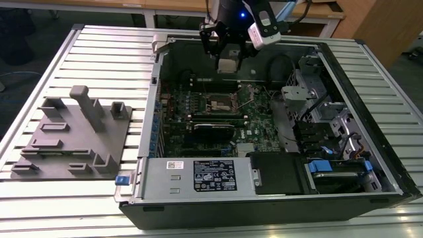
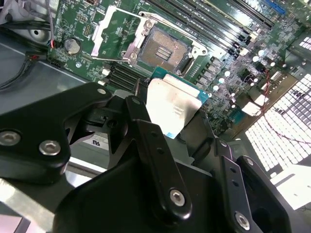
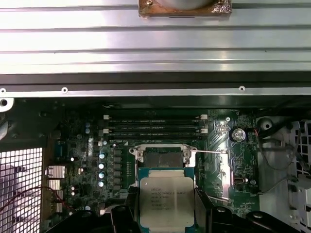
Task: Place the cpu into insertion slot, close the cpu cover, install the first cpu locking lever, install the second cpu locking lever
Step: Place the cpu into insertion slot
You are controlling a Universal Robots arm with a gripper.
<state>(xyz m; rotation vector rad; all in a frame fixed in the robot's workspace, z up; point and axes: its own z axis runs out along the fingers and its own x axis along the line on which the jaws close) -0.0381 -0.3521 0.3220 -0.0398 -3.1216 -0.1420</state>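
The claw (image 3: 166, 206) is clamped on the cpu (image 3: 166, 194), and its black fingers (image 3: 127, 216) hide two sides. One end is cut off in the first wrist view. The cpu is held flat, silver top up, over the green board (image 3: 221, 141), just beside the open insertion slot (image 3: 163, 158).

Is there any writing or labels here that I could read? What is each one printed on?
On the cpu, held in the gripper: several printed lines on its metal top, too small to read.
On the black label on the case's metal plate: white print, too small to read.
On the white sticker beside it: too small to read.
Nothing can be quoted.
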